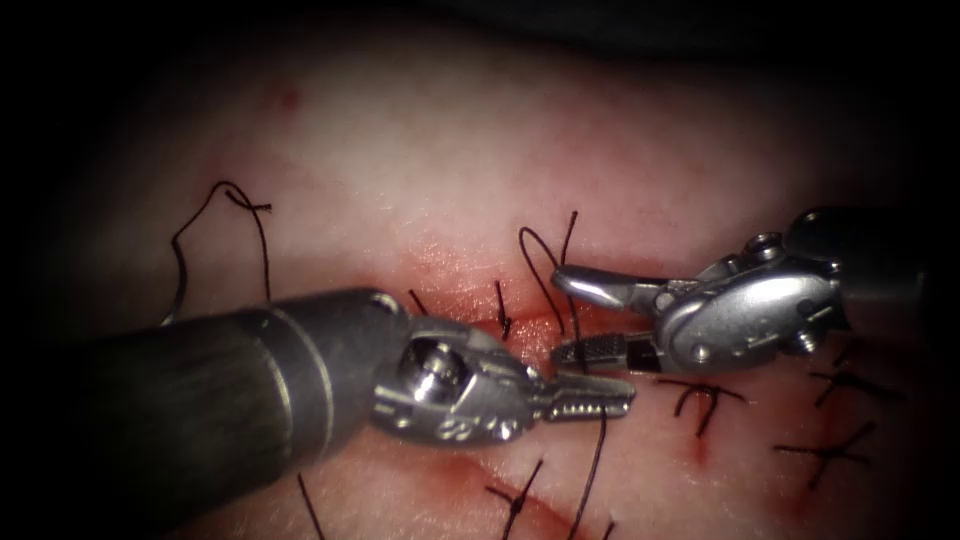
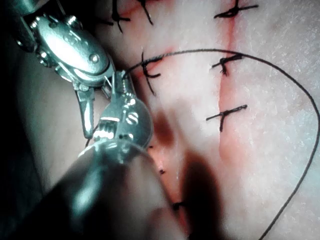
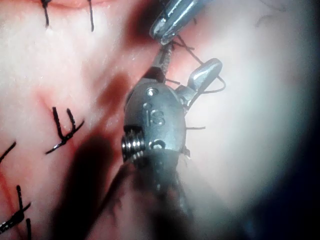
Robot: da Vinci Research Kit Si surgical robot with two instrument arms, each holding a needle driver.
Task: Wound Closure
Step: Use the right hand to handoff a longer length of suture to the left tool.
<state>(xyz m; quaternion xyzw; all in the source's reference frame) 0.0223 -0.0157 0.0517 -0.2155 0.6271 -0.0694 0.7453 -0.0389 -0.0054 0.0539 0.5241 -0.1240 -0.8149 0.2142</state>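
Endoscope view first: our left tool comes in from the picture's left with its jaws closed flat together over the cut, and a strand of thread hangs straight down from its tip, so we judge it has the thread pinched. Our right tool sits just beside it with its jaws spread wide, upper jaw lifted, lower jaw level, a strand of thread running between them. A loop of thread stands up from the tissue right at the upper jaw. We cannot make out the needle; where it lies, and whether it is in the tissue, we cannot say.

Finished stitches lie to the right, and a loose thread end trails to the left.

To handle this well, we judge the left hold should stay steady and low, so the strand does not saw at the wet red fluid edge, and the two tips, almost touching, should not clash.
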